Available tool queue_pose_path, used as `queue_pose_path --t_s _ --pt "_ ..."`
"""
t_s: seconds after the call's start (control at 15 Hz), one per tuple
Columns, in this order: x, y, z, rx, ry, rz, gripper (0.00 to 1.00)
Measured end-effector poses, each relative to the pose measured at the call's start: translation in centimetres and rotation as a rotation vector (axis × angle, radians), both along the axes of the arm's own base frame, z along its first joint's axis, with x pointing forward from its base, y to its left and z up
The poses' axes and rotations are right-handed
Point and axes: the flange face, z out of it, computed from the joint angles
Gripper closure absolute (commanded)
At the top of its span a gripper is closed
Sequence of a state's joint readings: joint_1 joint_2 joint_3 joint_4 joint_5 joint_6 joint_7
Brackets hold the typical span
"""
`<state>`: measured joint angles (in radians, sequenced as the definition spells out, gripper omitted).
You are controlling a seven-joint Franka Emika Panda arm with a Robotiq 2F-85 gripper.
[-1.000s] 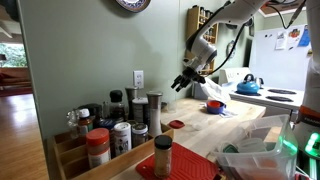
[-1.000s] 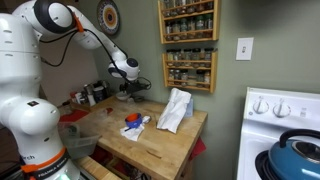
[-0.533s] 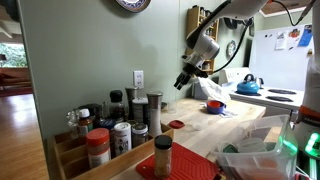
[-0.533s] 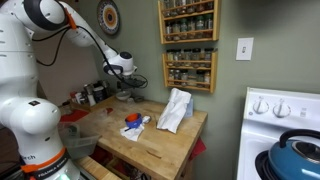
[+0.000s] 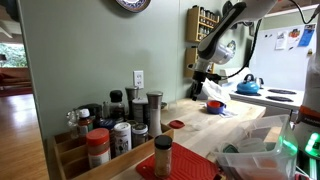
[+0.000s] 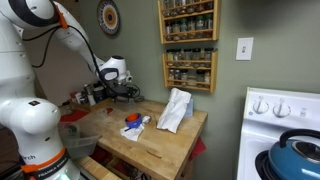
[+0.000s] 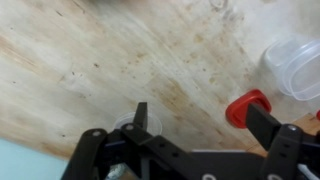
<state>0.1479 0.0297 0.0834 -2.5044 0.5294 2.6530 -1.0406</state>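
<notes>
My gripper [image 7: 200, 118] is open and empty, pointing down over the wooden countertop [image 7: 150, 55]. In the wrist view a red lid [image 7: 244, 105] lies by one finger and a small clear round lid [image 7: 125, 127] by the other finger. A clear plastic container [image 7: 296, 64] sits beyond the red lid. In both exterior views the gripper [image 5: 200, 76] [image 6: 124, 91] hangs a little above the back of the counter, near the jars [image 6: 95, 93].
A red bowl [image 5: 214, 105] lies on a white cloth with a blue item [image 6: 133, 122] mid-counter, and a white bag [image 6: 176, 108] stands beside it. A wall spice rack [image 6: 188, 45], a blue kettle [image 5: 248, 86] on the stove and several spice jars [image 5: 120, 128] are nearby.
The arm has moved down and away from the wall and the gripper has turned to point downward. The jaws stay open and nothing on the counter moved.
</notes>
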Motion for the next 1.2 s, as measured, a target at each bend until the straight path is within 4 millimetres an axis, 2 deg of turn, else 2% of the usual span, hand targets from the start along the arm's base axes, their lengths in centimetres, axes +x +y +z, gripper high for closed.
queue_pose_path --t_s 0.33,0.53,0.93,1.2 --pt "-0.9 2.9 5.1 0.068 0.105 0.016 0.0" --pt "-1.3 3.7 7.1 0.092 0.155 0.023 0.0" --pt "-1.3 4.0 7.2 0.094 0.162 0.026 0.0" --pt "-1.9 5.7 5.9 0.081 0.212 0.023 0.0"
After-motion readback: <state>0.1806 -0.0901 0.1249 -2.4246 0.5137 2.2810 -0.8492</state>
